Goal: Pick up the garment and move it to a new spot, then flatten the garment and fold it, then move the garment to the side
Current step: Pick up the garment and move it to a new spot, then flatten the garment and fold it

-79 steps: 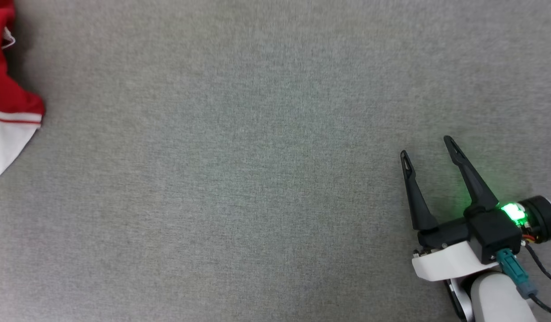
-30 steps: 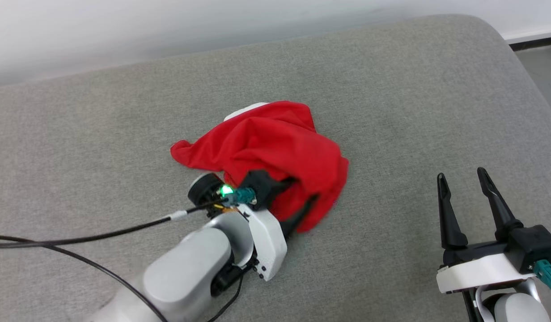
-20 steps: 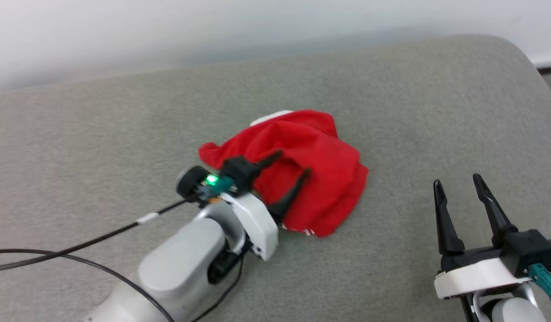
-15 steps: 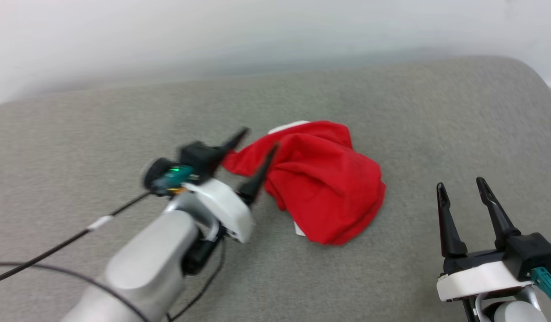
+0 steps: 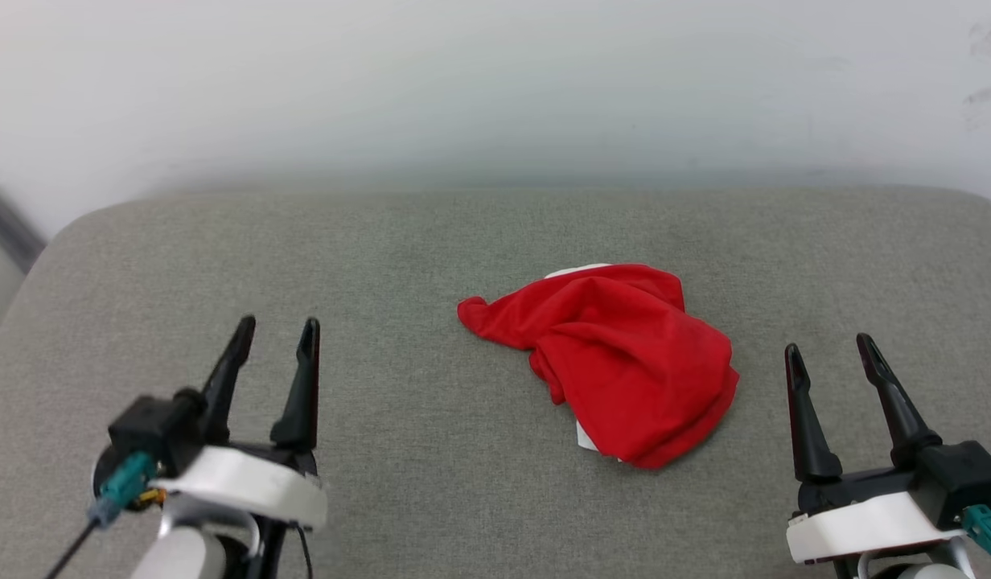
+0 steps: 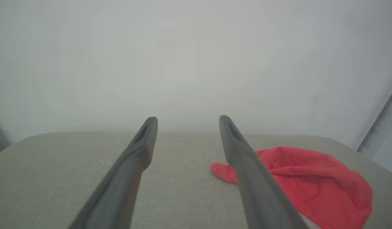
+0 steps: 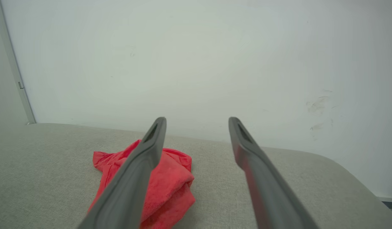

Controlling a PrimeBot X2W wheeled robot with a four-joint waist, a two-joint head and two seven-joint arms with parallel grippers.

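My left claw and right claw both gape, empty — the garment lies crumpled between them, touching neither.

Crumpled red jersey shirt lies on the grey fabric cushion, a bit right of centre. Dark two-finger left gripper is well apart on its left, dark two-finger right gripper nearer on its right, both closer to the bot, neither touching it. Pale wall is behind the cushion.
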